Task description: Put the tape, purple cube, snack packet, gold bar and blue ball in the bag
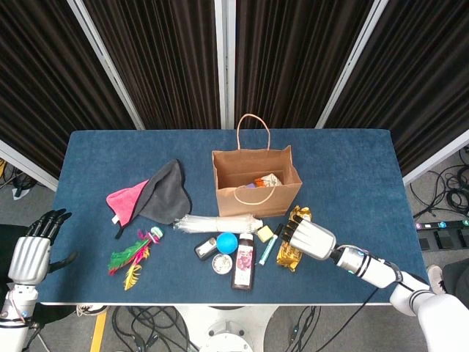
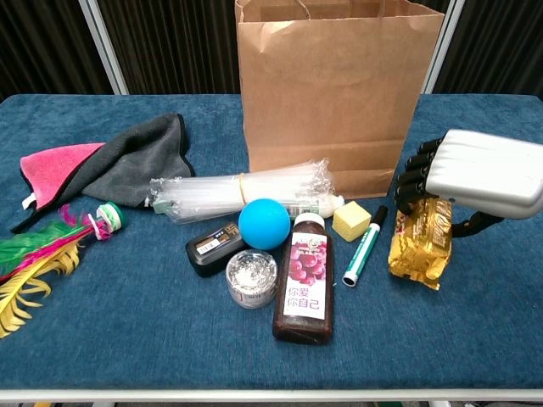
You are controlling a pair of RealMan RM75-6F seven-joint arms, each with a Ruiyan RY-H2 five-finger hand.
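On the table, left to right, this is how we read the progress.

Left robot hand [image 1: 31, 253]: off the table's left edge, fingers apart, holding nothing.

Blue ball [image 2: 264, 223]: lying on the table [image 1: 352, 169] in front of the bag, between the wrapped bundle and the juice bottle [image 2: 303, 277]; we count it as not yet packed.

Bag [image 2: 338, 93]: standing upright and open near the table's middle. From the head view we see something purple [image 1: 249, 185] and a printed packet [image 1: 268, 180] inside, probably the purple cube and the snack packet, though they are too small to be sure.

Tape: we cannot pick it out with confidence; it may be in the bag already.

Gold bar [image 2: 421, 242]: just right of the marker, tilted up off the table, in front of the bag's right corner.

Right robot hand [image 2: 475, 174]: fingers curled over the gold bar's top, thumb behind it, gripping it.

Stage: we judge the gold bar is mid-pickup, and the ball comes after.
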